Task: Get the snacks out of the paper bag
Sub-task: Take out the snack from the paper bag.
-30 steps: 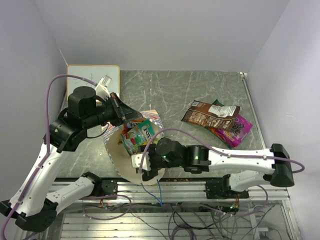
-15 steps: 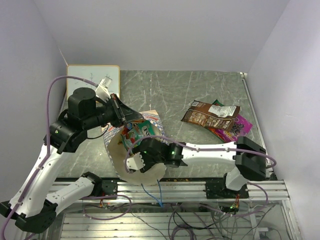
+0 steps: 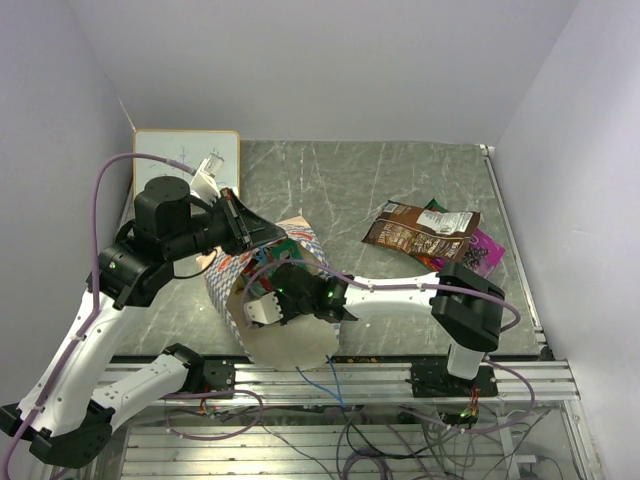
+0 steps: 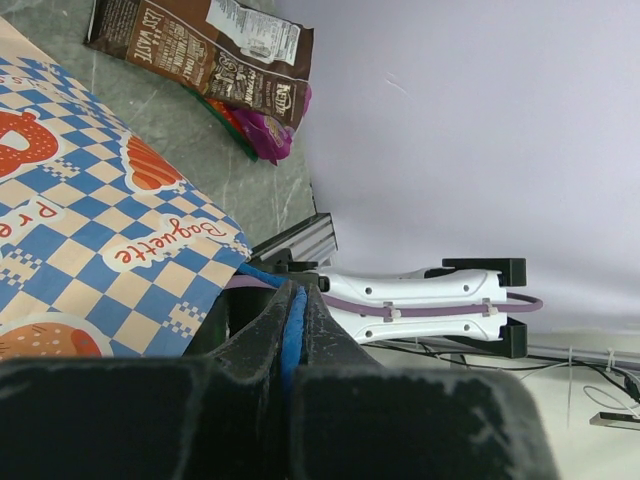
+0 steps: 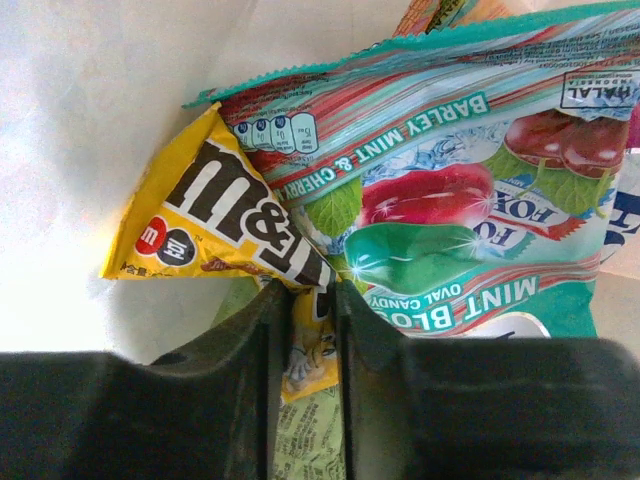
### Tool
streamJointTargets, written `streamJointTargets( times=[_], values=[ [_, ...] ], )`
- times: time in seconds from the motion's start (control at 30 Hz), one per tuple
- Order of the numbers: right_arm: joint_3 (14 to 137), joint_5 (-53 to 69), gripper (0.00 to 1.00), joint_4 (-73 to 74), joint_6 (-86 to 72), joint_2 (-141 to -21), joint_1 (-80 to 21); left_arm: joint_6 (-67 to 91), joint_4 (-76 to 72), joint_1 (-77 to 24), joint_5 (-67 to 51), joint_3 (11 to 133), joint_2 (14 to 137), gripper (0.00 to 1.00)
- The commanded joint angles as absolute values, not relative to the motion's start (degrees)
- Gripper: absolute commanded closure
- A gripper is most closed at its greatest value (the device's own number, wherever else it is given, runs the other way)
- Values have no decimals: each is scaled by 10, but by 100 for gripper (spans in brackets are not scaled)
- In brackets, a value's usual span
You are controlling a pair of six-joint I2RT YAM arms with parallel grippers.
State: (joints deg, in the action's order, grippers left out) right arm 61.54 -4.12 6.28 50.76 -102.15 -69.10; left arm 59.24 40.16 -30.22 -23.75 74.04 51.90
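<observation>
Marbled grey table [image 3: 340, 190], lilac walls [image 3: 320, 70], paper bag [image 3: 285, 348] at near edge, left gripper [image 4: 296, 292] clamped on its blue handle [image 4: 291, 340], right gripper [image 5: 312, 295] inside pinching yellow packet [image 5: 215, 225], brown bag [image 3: 420, 232], purple packet [image 3: 482, 258] lying apart.

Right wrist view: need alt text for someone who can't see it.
The right gripper's two dark fingers pinch the lower edge of a yellow M&M's packet inside the paper bag. A larger teal mint-and-cherry candy packet sits right beside it, filling the right of the view, with the bag's pale inner wall behind.
</observation>
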Motion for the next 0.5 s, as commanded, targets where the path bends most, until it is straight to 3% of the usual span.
streamJointTargets(
  times=[0.0,0.2,0.47],
  values=[
    [621,-46,81,40,491,-1006,-690,597,379,-306,-256,743,507,93],
    [593,-5,100,63,471,-945,-691,606,371,-306,-253,725,494,93],
    [602,65,100,123,408,-852,-697,593,394,-305,-240,739,498,93]
  ],
)
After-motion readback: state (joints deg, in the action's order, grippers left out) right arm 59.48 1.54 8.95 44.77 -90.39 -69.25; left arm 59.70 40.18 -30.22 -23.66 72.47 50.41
